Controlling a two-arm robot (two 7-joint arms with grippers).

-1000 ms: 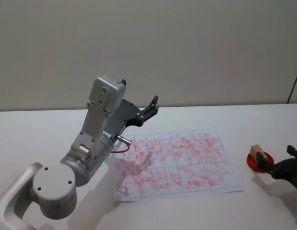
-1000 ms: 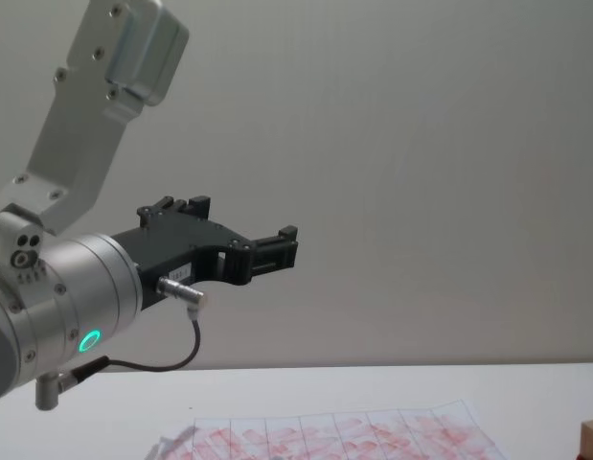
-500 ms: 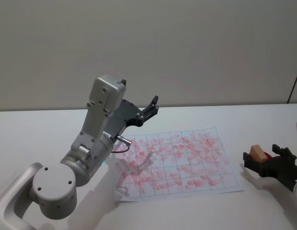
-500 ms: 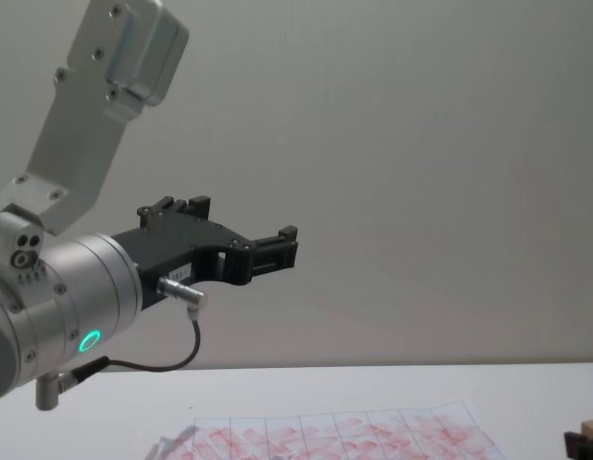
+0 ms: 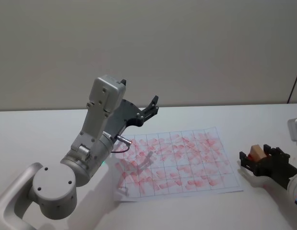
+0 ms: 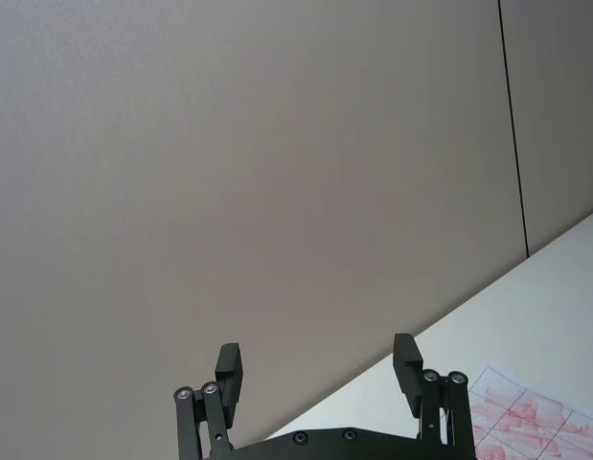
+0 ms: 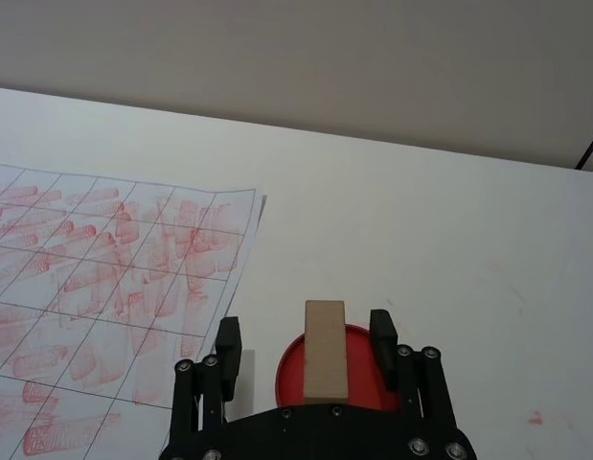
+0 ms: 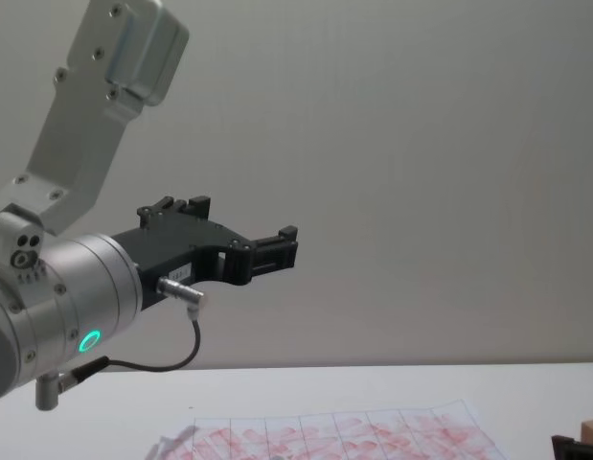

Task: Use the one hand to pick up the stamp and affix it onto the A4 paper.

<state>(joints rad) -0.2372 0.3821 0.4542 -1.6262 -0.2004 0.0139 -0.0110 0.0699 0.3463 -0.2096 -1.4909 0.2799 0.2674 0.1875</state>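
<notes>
The stamp (image 7: 325, 350), a small tan wooden block, stands on a red ink pad (image 7: 288, 372) just off the right edge of the A4 paper (image 7: 85, 278). My right gripper (image 7: 306, 331) is open and straddles the stamp, with a gap on both sides. From the head, the stamp (image 5: 256, 152) shows between the black fingers of the right gripper (image 5: 255, 157), right of the A4 paper (image 5: 177, 163). My left gripper (image 5: 150, 108) hangs open high above the paper's far left part, its fingers (image 6: 229, 369) spread wide.
The white table (image 5: 263, 120) stretches behind and to the right of the sheet. My left arm's large silver body (image 5: 90, 153) stands over the paper's left edge. A plain wall closes the back.
My right gripper has come in from the right toward the paper, covering the red pad and closing in around the stamp. The left arm has not moved.
</notes>
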